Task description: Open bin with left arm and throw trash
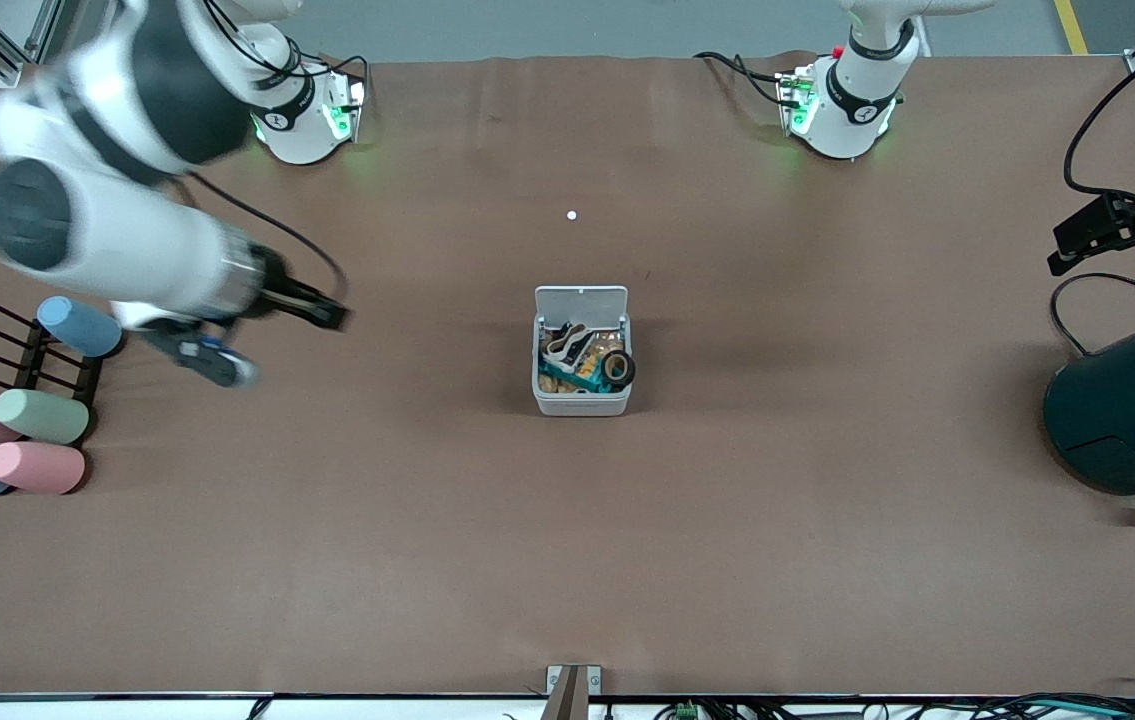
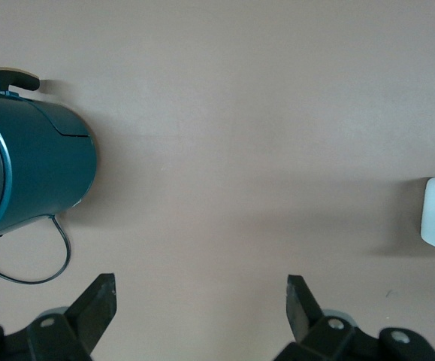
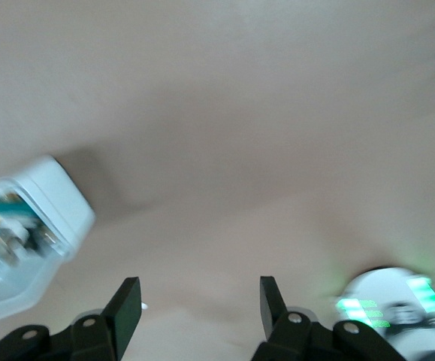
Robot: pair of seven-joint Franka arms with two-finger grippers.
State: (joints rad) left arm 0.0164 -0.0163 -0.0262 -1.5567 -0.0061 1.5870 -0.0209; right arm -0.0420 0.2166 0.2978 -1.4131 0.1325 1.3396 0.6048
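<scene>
Sitting near the middle of the table point(image 1: 567, 560), the bin point(image 1: 581, 400) has its lid point(image 1: 581, 300) swung up and back toward my bases, and its trash point(image 1: 587, 362) lies inside: a black wrapper, a beige band and a dark tape roll point(image 1: 618, 369) against the wall toward my left arm's end. A small white dot point(image 1: 571, 215) lies on the table between the bin and my bases. My right gripper point(image 1: 257, 335) hangs over bare table toward my right arm's end, fingers apart and holding nothing, with nothing between it and the bin. Beside it, a black rack point(image 1: 27, 355) and pastel cylinders point(image 1: 39, 415) crowd that table edge. My left gripper point(image 1: 1112, 235) waits at the other edge, fingers point(image 2: 97, 304) spread wide and empty, above the dark teal container point(image 1: 1132, 400) with its looping cable point(image 1: 1087, 300).
</scene>
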